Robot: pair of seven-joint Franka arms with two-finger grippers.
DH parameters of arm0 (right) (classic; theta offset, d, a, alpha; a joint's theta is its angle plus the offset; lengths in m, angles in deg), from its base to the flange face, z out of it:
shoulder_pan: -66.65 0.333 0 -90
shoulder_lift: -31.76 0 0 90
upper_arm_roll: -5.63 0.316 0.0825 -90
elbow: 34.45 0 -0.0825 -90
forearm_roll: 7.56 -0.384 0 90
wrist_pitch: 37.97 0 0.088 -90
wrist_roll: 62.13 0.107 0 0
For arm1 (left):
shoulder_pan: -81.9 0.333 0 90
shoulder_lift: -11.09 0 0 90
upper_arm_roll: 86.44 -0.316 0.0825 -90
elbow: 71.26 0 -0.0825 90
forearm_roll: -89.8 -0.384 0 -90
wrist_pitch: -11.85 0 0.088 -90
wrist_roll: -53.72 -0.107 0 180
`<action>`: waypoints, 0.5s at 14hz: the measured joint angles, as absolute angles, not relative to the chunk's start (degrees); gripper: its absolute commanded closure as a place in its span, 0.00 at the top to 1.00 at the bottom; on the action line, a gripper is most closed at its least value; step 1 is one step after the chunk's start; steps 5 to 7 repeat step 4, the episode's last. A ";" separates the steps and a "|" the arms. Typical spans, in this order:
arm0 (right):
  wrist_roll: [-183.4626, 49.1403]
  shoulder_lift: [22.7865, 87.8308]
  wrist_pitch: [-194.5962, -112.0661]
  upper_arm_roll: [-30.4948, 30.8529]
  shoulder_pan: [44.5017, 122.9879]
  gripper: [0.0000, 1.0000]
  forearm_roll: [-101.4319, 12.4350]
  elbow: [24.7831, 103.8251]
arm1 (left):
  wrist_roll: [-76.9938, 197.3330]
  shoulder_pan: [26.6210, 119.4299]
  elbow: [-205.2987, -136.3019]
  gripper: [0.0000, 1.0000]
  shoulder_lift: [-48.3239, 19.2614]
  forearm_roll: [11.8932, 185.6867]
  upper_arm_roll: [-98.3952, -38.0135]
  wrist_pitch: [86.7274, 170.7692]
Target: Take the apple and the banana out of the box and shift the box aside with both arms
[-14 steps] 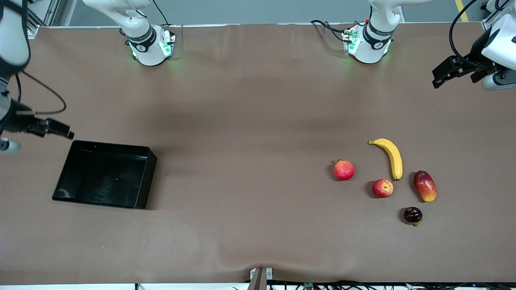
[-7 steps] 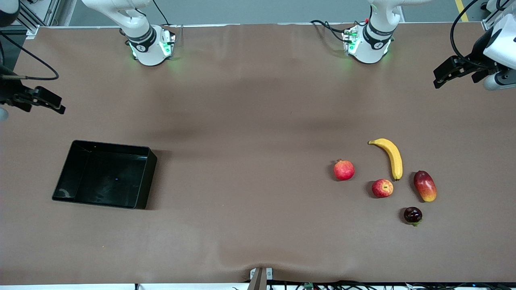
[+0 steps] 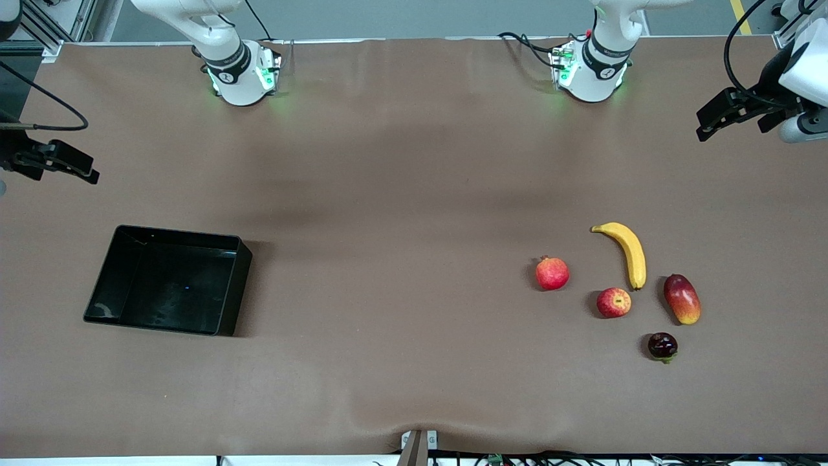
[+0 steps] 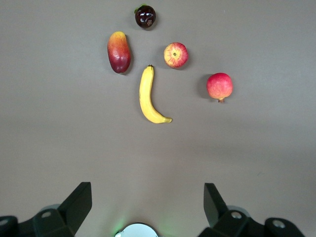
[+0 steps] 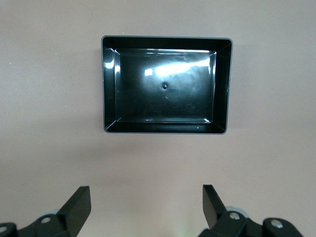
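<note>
The black box [image 3: 162,285] lies empty toward the right arm's end of the table, and also shows in the upper middle of the right wrist view [image 5: 166,84]. My right gripper [image 3: 89,175] [image 5: 146,188] hangs open over bare table beside the box, holding nothing. Toward the left arm's end lie the yellow banana [image 3: 631,252] [image 4: 146,96] and the small red apple [image 3: 613,302] [image 4: 176,55], the apple nearer the front camera. My left gripper [image 3: 704,127] [image 4: 148,186] hangs open and empty over bare table at that end, well apart from the fruits.
A red pomegranate [image 3: 552,273], an oblong red-yellow mango [image 3: 682,299] and a small dark fruit [image 3: 662,345] lie around the banana and apple. The two arm bases [image 3: 242,74] [image 3: 590,71] stand along the table's edge farthest from the front camera.
My right gripper has drawn away from the box's edge toward the bases' side of the table, still open. The left gripper has barely shifted. Fruits and box have not moved.
</note>
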State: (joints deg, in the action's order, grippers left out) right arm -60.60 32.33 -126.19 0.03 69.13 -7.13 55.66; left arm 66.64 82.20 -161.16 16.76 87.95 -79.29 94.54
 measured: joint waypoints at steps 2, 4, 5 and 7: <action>-60.60 32.52 -126.30 0.03 69.13 1.00 -7.13 55.55 | 66.64 82.20 -160.69 1.00 16.73 87.95 -79.30 94.55; -60.62 32.60 -126.37 0.05 69.13 1.00 -7.13 55.52 | 66.64 82.20 -160.41 1.00 16.72 87.95 -79.31 94.54; -60.62 32.60 -126.37 0.05 69.13 1.00 -7.13 55.52 | 66.64 82.20 -160.41 1.00 16.72 87.95 -79.31 94.54; -60.62 32.60 -126.37 0.05 69.13 1.00 -7.13 55.52 | 66.64 82.20 -160.41 1.00 16.72 87.95 -79.31 94.54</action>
